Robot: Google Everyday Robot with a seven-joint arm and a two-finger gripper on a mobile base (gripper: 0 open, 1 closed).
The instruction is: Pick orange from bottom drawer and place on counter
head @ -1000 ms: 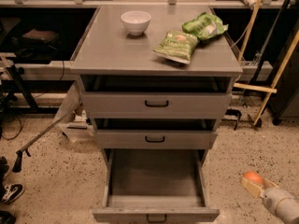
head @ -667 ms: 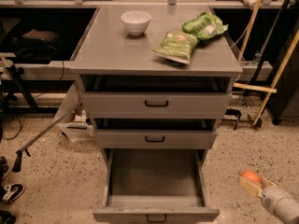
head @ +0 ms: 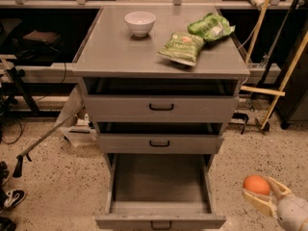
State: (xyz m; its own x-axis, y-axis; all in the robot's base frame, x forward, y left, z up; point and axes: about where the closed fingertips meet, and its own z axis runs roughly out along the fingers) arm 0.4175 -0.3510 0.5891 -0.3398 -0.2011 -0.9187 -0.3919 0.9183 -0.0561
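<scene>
Gripper [head: 263,194] is hovering low, right of the cabinet [head: 159,109], over the floor [head: 57,186], fingers clasping the orange [head: 255,184]; bottom drawer [head: 159,211] is standing pulled open; counter [head: 115,47] is carrying a bowl [head: 140,22] and green bags [head: 183,46].

Positions are given from the gripper [head: 260,190], which is hovering low at the right over the speckled floor [head: 57,186]. Far up and to its left, a white bowl [head: 140,23] is sitting upright. Closer, up and left, one green crisp bag [head: 182,47] is lying just beside a second bag [head: 211,28]. The middle drawer [head: 160,142] and top drawer [head: 161,107] are showing dark gaps above their fronts. Wooden poles [head: 262,90] are leaning above it. A shoe [head: 12,198] is lying far to its left.
</scene>
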